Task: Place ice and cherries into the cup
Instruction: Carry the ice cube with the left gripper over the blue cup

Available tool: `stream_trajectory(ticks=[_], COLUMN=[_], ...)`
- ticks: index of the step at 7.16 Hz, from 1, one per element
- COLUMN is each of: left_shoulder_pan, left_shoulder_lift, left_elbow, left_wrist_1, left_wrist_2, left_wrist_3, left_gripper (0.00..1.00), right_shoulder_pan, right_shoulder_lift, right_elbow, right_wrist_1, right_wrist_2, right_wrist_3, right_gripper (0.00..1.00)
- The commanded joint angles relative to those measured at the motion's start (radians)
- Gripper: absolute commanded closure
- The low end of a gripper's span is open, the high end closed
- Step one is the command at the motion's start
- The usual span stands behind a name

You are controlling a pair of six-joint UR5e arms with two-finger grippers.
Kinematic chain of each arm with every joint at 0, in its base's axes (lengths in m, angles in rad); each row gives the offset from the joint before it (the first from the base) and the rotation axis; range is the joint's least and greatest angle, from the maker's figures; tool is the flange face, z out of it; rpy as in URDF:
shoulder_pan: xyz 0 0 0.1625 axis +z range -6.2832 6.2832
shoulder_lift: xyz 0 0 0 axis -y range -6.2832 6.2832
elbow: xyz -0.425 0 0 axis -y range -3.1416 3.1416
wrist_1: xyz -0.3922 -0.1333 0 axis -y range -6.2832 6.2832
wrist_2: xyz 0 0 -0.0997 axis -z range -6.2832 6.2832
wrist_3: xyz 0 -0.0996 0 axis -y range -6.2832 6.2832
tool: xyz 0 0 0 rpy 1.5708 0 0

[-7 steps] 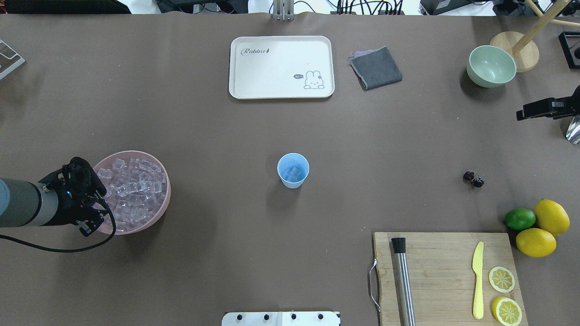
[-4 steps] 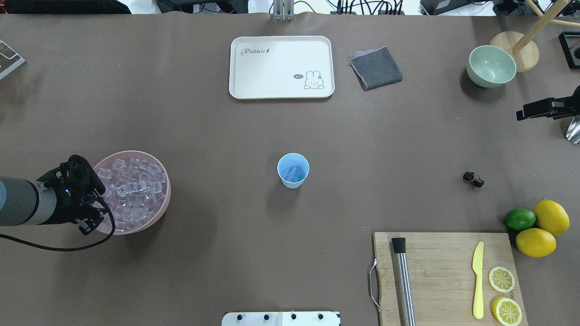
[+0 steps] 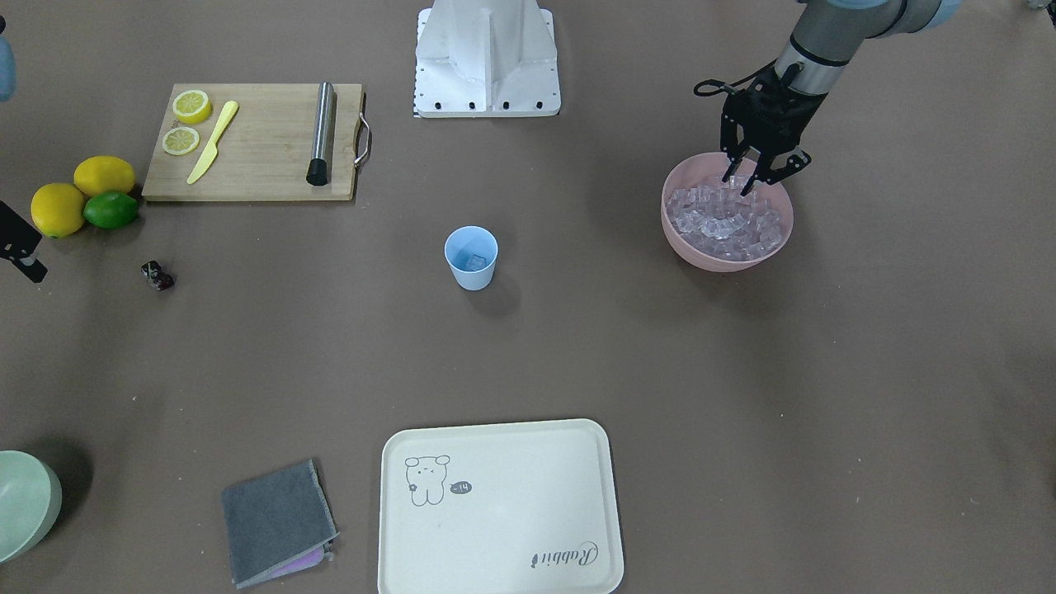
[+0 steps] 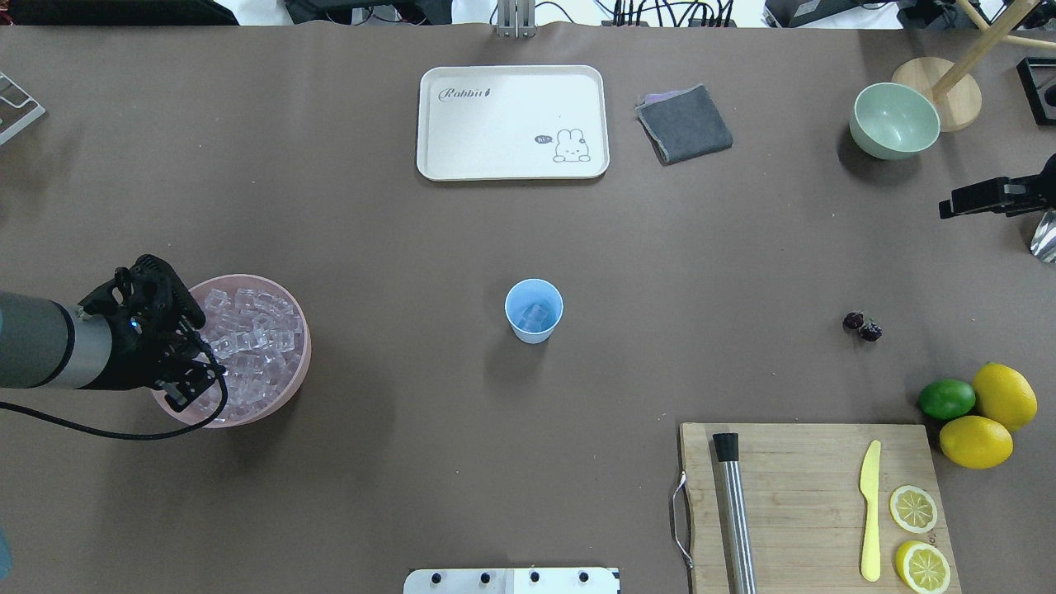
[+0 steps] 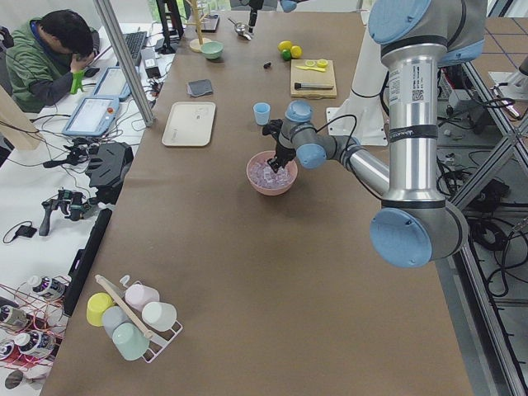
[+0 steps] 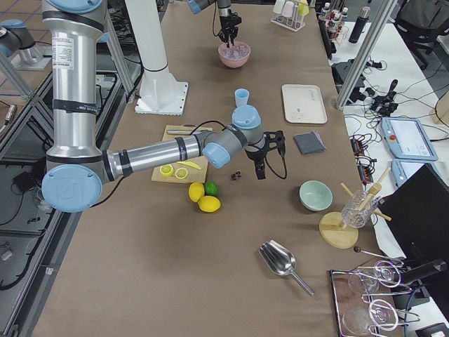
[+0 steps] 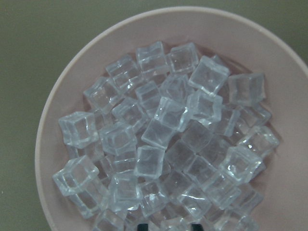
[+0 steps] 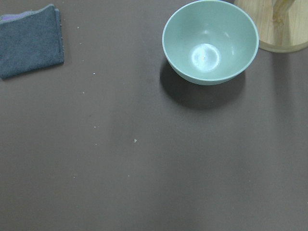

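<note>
- The left hand hangs over the pink bowl, fingers partly closed, tips just above the ice piled there.
- The light blue cup stands upright in the middle of the counter, well apart from the bowl, with ice inside.
- The cherries lie on the counter near the lime.
- The right hand hovers near the pale green bowl; I cannot tell whether it is spread or pressed together.

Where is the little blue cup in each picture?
Front-facing: cup at centre.
Overhead: cup at centre.
Exterior left: cup upper middle.
Exterior right: cup upper middle.
Left wrist: absent.
Right wrist: absent.
Landmark: the white tray, in all four exterior views.
</note>
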State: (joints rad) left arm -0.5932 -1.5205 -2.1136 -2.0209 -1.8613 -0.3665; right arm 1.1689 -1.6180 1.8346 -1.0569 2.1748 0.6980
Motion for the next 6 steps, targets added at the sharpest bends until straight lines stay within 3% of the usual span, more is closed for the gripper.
stream_trajectory(ticks=[1, 3, 6], left_shoulder_pan=[-0.005, 0.009, 0.07], left_shoulder_lift=[-0.183, -0.417, -0.619], left_elbow=[0.064, 0.162, 0.273], left_wrist_1=[0.001, -0.001, -0.01], left_wrist_2=[-0.018, -0.018, -0.007], left_wrist_3=[-0.214, -0.491, -0.815], left_gripper=[1.0, 1.0, 1.0], right_shoulder_pan=[0.0, 0.0, 0.0], right_shoulder_lift=[0.001, 0.003, 0.001], right_elbow=[0.0, 0.0, 0.0], right_wrist_1=[0.0, 0.0, 0.0], right_wrist_2=[-0.001, -0.001, -0.001], right_wrist_3=[0.0, -0.002, -0.002], right_gripper=[0.0, 0.0, 0.0])
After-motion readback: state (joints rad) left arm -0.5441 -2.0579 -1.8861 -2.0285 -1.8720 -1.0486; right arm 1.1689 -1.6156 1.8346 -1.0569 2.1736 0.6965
